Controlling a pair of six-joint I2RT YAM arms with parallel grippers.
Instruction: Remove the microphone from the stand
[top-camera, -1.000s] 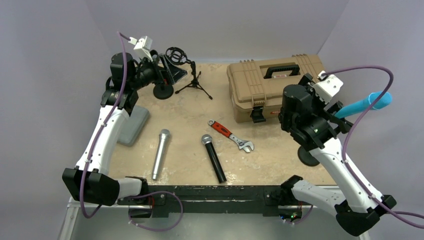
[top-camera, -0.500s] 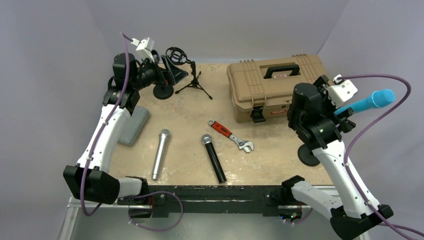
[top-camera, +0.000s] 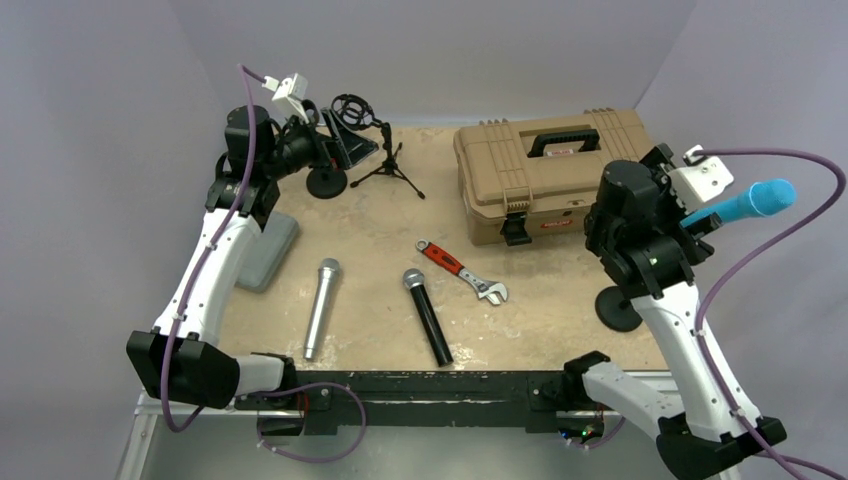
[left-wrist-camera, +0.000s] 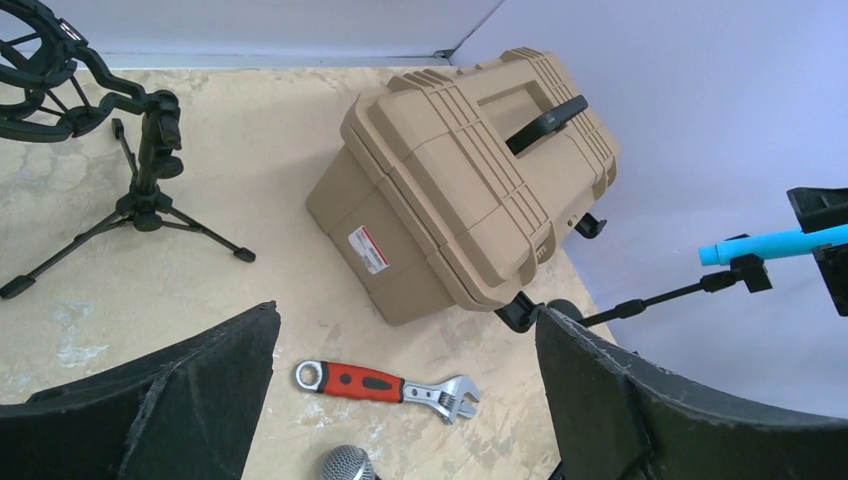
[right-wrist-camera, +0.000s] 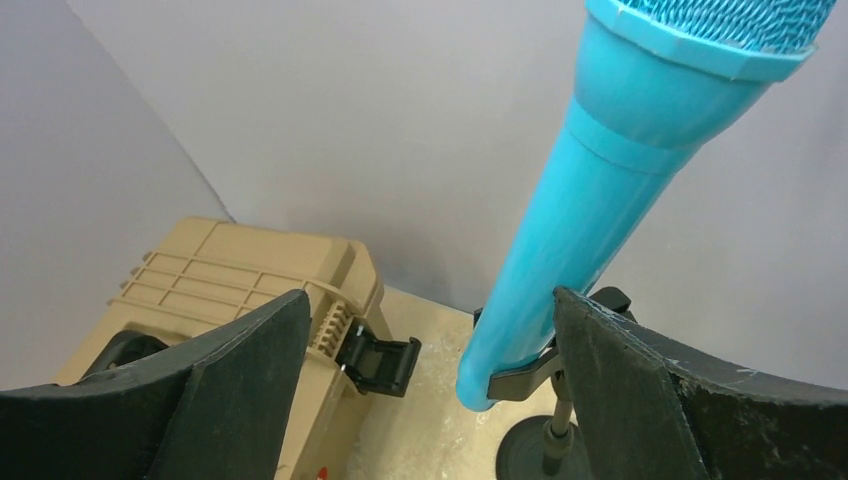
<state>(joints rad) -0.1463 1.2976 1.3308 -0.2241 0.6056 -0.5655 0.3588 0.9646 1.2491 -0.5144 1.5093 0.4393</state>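
Starting on the left: the left claw (left-wrist-camera: 407, 312) was spread wide and held nothing, parked up high at the far left corner beside the empty tripod (top-camera: 388, 160). My guess is it was just keeping out of the way, since nothing over there belongs to this job. Below it a grey pad (top-camera: 268, 250) lay at the counter (top-camera: 380, 230) edge.

In the middle a silver mic (top-camera: 322, 305) and a black mic (top-camera: 427, 316) lay flat, near each other but apart, with a red wrench (top-camera: 462, 271) just right of them (all loose, none in a holder, so I'd read them as distractors). The tan toolbox (top-camera: 545, 165) sat shut at the back right.

The real business was on the far right. The blue mic (right-wrist-camera: 600, 200) sat in the clip (right-wrist-camera: 525, 372) of its stand (top-camera: 620, 310), tilted with the head up and pointing out past the counter's right side. The right claw (right-wrist-camera: 430, 297) was spread too, up at mic height and aimed so the barrel ran through the gap between its fingers (right-wrist-camera: 200, 400). Neither pad looked to be touching it. That lineup made sense to me: pinch the barrel above the clip, then slide it out along its own tilt so the stand's small round base doesn't tip.
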